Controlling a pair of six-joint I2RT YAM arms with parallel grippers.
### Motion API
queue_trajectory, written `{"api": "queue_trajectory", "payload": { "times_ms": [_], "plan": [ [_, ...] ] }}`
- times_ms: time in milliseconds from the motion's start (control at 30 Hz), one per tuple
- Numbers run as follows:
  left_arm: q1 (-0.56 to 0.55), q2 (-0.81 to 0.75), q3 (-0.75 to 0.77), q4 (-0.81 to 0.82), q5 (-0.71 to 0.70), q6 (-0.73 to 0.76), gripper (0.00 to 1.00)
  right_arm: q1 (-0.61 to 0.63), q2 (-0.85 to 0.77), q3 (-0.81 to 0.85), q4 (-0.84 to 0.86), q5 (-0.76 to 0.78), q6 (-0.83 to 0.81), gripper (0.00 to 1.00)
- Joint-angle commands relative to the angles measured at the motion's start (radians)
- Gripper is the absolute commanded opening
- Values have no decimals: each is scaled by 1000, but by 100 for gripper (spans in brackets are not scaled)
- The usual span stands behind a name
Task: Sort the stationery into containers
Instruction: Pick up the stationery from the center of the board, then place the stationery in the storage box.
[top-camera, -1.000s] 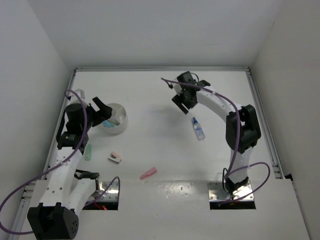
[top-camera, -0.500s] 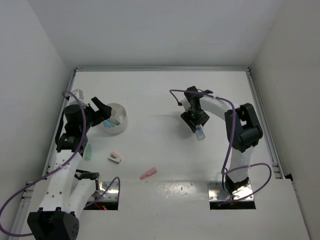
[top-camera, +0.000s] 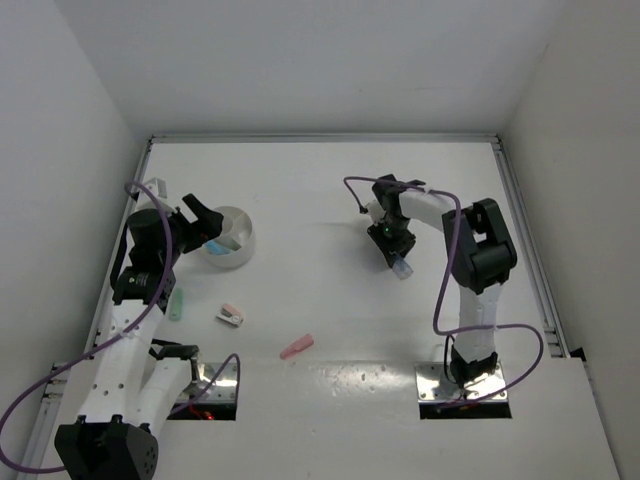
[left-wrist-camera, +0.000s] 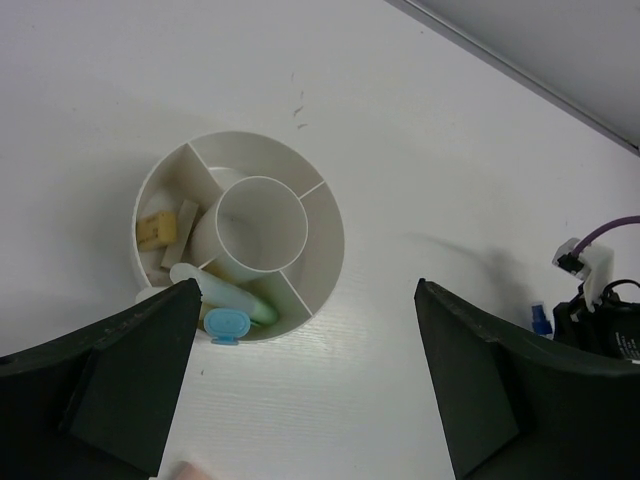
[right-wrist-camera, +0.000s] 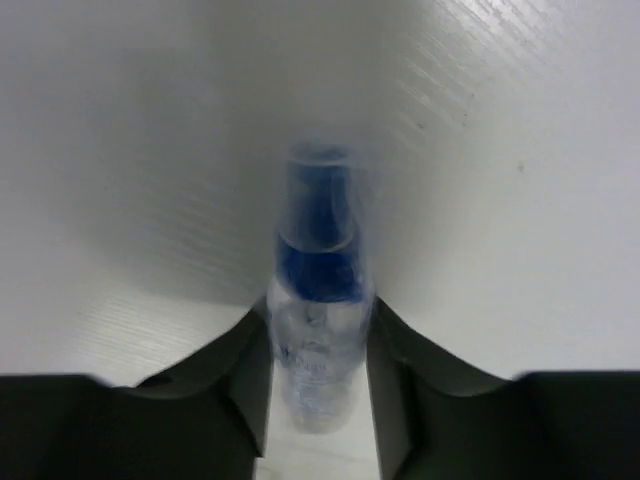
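The blue-capped clear bottle lies on the table at the middle right, and my right gripper is shut on its body, one finger pressed on each side. From above, only the bottle's end pokes out below the right gripper. My left gripper hangs wide open and empty above the left rim of the white divided bowl. The bowl holds tan blocks, a light-blue stick and a green one.
On the table near the left arm lie a green stick, a pink-white stapler-like piece and a pink stick. The bowl stands at the left. White walls enclose the table on three sides.
My right gripper came down and toward the near side onto the bottle and closed its fingers on it. The left arm has barely moved.
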Motion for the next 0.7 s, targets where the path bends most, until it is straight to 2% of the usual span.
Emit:
{"api": "queue_trajectory", "payload": {
  "times_ms": [0,33,67,200,300,333,367,400,433,467,500,533,567,600,667],
  "plan": [
    [11,-16,18,33,-6,-1,94,-12,43,47,13,-31,15,35],
    [11,-16,18,33,-6,-1,94,-12,53,62,3,-46,15,10],
    [11,-16,18,33,-6,-1,94,-12,53,78,-9,-55,6,0],
    [11,-16,18,33,-6,-1,94,-12,-12,157,-30,-202,-45,0],
    [11,-7,18,33,-6,-1,94,-3,-97,285,6,-519,-169,0],
    [11,-7,18,33,-6,-1,94,-3,-118,295,50,-711,-191,0],
    [11,2,18,33,-16,-1,94,7,-140,285,118,-803,-200,0],
    [11,2,18,33,-27,-1,94,7,-161,257,319,-969,-180,0],
    [11,2,18,33,-27,-1,94,7,-208,160,468,-1030,-150,0],
    [11,2,18,33,-39,8,94,28,-235,88,664,-1067,-77,0],
    [11,2,18,33,-52,8,94,39,-250,19,883,-1084,120,0],
    [11,2,18,33,-52,8,94,49,-226,57,1075,-1103,201,0],
    [11,2,9,33,-65,8,94,66,-109,131,1057,-1129,256,0],
    [11,-7,9,33,-76,8,94,79,-62,226,1057,-1080,357,0],
    [11,-16,9,33,-87,8,93,105,2,301,1082,-1039,380,0]
  ]
}}
